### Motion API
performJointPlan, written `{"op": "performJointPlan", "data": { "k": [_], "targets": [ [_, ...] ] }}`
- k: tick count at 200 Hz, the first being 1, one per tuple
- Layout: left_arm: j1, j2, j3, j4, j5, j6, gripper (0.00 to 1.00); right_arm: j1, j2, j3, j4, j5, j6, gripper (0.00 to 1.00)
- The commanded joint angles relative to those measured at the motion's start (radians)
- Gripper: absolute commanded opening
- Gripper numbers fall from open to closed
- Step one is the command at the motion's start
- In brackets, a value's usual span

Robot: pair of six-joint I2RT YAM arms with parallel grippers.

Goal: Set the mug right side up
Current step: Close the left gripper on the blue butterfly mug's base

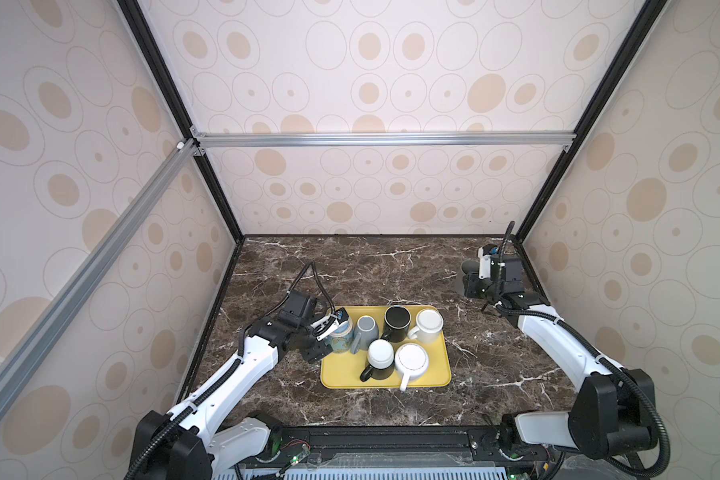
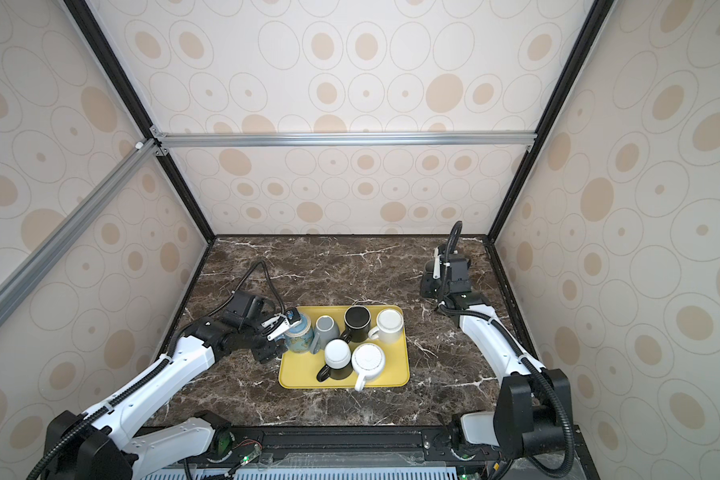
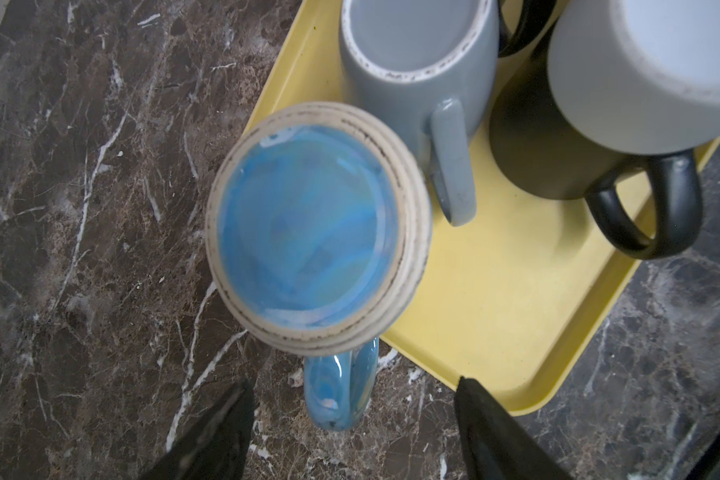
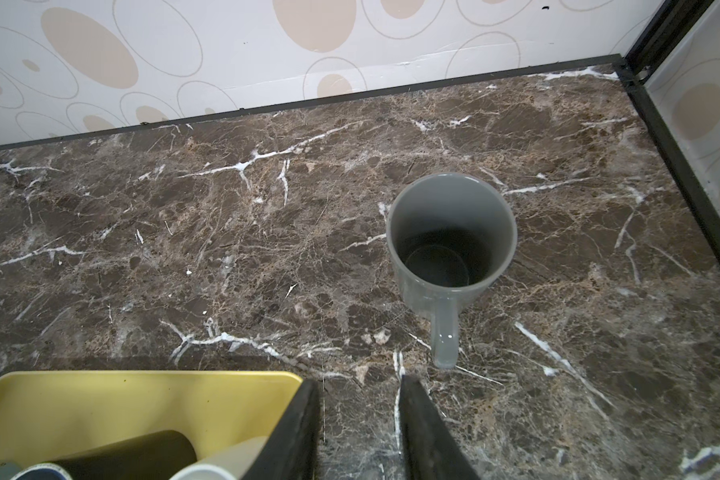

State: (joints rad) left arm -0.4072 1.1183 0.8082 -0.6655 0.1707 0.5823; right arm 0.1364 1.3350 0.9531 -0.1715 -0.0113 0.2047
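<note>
A blue mug (image 3: 316,224) stands bottom up at the left back corner of the yellow tray (image 3: 495,311); both top views show it (image 1: 341,341) (image 2: 299,340). Its handle (image 3: 337,386) points toward my left gripper (image 3: 354,384). That gripper is open, with one black finger on either side of the handle and neither touching it. In a top view the left gripper (image 1: 327,332) leans in over the mug from the left. My right gripper (image 4: 360,386) hovers at the back right of the table. Its jaws stand a little apart with nothing between them.
Several other mugs crowd the tray (image 1: 441,374): a grey one (image 1: 366,330) right beside the blue mug, two black (image 1: 397,322) and two white (image 1: 428,326). An upright grey mug (image 4: 449,232) stands on the marble just ahead of the right gripper. Enclosure walls ring the table.
</note>
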Motion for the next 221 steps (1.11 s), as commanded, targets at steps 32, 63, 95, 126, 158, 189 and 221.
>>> {"op": "performJointPlan", "data": {
  "k": [32, 63, 95, 126, 158, 189, 221],
  "targets": [
    [0.012, 0.049, -0.018, 0.053, -0.026, 0.022, 0.73, 0.006, -0.018, -0.014, 0.009, -0.013, 0.000, 0.35],
    [0.022, 0.087, -0.002, 0.048, -0.010, 0.031, 0.67, 0.007, -0.019, -0.015, 0.005, -0.004, -0.009, 0.35],
    [0.032, 0.132, 0.009, 0.063, -0.007, 0.028, 0.64, 0.006, -0.017, -0.020, 0.010, -0.004, -0.010, 0.35],
    [0.048, 0.174, 0.044, 0.054, 0.005, 0.027, 0.60, 0.006, -0.013, -0.019, 0.006, 0.004, -0.012, 0.34],
    [0.059, 0.203, 0.060, 0.061, 0.007, 0.025, 0.59, 0.006, -0.014, -0.022, 0.015, -0.013, -0.011, 0.33],
    [0.067, 0.211, 0.062, 0.065, -0.006, 0.026, 0.56, 0.006, -0.012, -0.024, 0.016, -0.010, -0.012, 0.33],
    [0.070, 0.203, 0.059, 0.066, -0.006, 0.031, 0.50, 0.006, -0.013, -0.024, 0.017, -0.004, -0.012, 0.33]
  ]
}}
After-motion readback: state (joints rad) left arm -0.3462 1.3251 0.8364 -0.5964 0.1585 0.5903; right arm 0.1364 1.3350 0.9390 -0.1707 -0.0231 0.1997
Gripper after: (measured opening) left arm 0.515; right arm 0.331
